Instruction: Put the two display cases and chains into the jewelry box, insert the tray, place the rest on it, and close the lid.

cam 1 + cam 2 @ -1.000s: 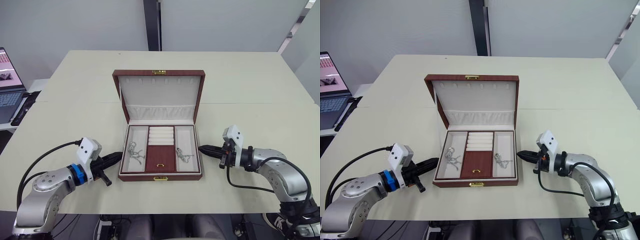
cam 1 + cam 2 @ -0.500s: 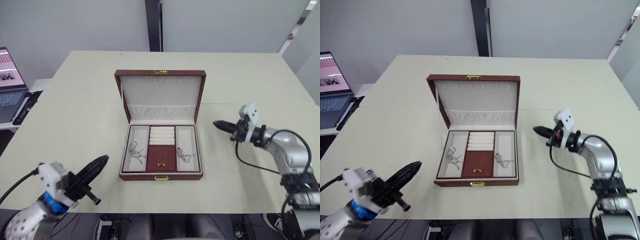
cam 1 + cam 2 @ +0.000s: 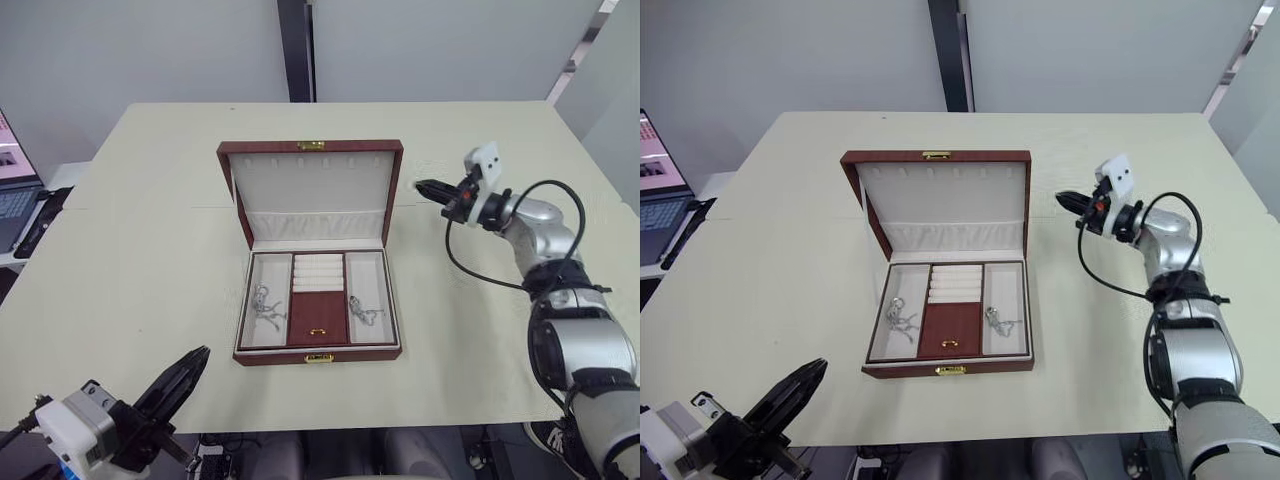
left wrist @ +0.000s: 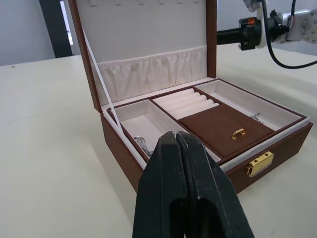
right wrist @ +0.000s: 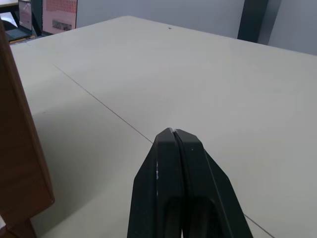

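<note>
The brown jewelry box (image 3: 237, 335) stands open mid-table, its lid (image 3: 311, 183) upright. The cream tray (image 3: 368, 281) sits inside, with ring rolls (image 3: 318, 272) and a small brown flap (image 3: 317, 320) in its middle. A silver linked piece lies in the left compartment (image 3: 267, 307) and another in the right (image 3: 364, 312); I cannot tell whether they are the chains. The display cases are out of view. My left gripper (image 3: 198, 355) is shut and empty, raised over the table's front-left part. My right gripper (image 3: 421, 185) is shut and empty, close beside the lid's right edge.
A laptop (image 3: 658, 190) sits on a side desk to the left, with a black object (image 3: 36, 224) beside it. A dark pillar (image 3: 296, 50) rises behind the table (image 3: 150, 230). A black cable (image 3: 480, 270) loops under my right forearm.
My left gripper has drawn back from the box's left side to above the table's front-left part. My right gripper has risen from the box's right side to beside the lid.
</note>
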